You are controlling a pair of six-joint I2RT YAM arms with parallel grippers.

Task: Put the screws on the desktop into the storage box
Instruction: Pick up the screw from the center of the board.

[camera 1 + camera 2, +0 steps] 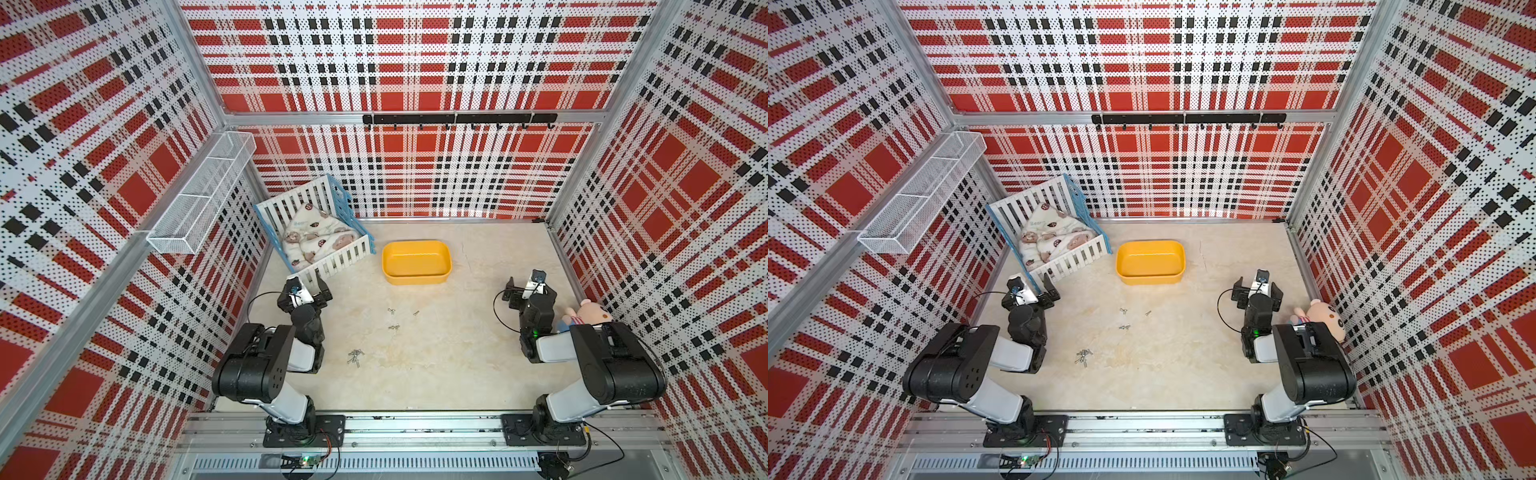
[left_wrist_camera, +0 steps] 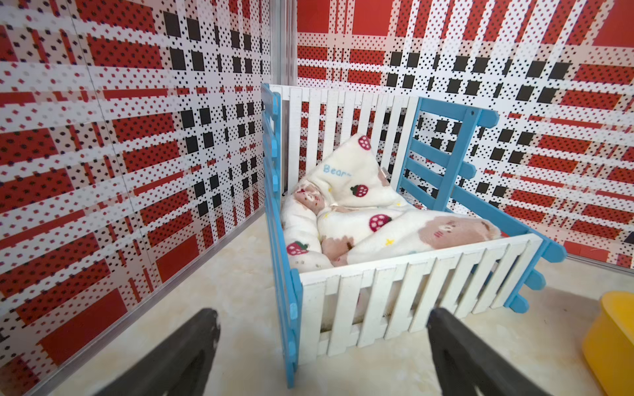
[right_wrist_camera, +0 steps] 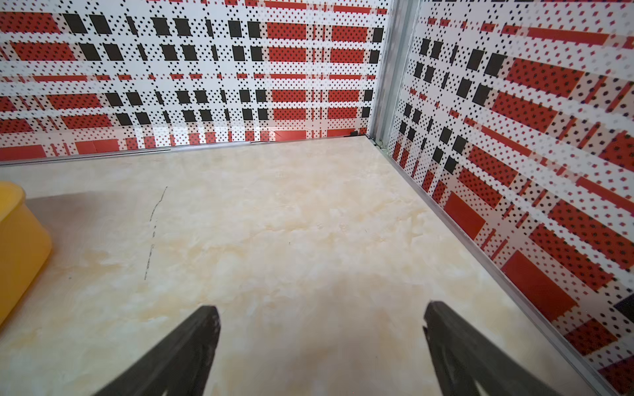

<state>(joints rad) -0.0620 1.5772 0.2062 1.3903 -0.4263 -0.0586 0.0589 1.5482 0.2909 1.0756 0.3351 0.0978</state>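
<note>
Tiny silver screws (image 1: 356, 357) loose on beige desktop (image 1: 436, 365); storage box (image 1: 415, 279) yellow

The storage box (image 1: 417, 279) is yellow, the screws (image 1: 355, 357) silver-grey, the desktop (image 1: 436, 365) beige-marbled, the walls (image 1: 415, 62) red-black-white plaid.

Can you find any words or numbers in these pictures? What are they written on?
"Bear": pale blue letters on the white blanket in the crib, seen in the left wrist view; a fold hides whatever follows.
The same writing in both top views: too blurred to read.
No text on the storage box; nothing else is readable.
</note>
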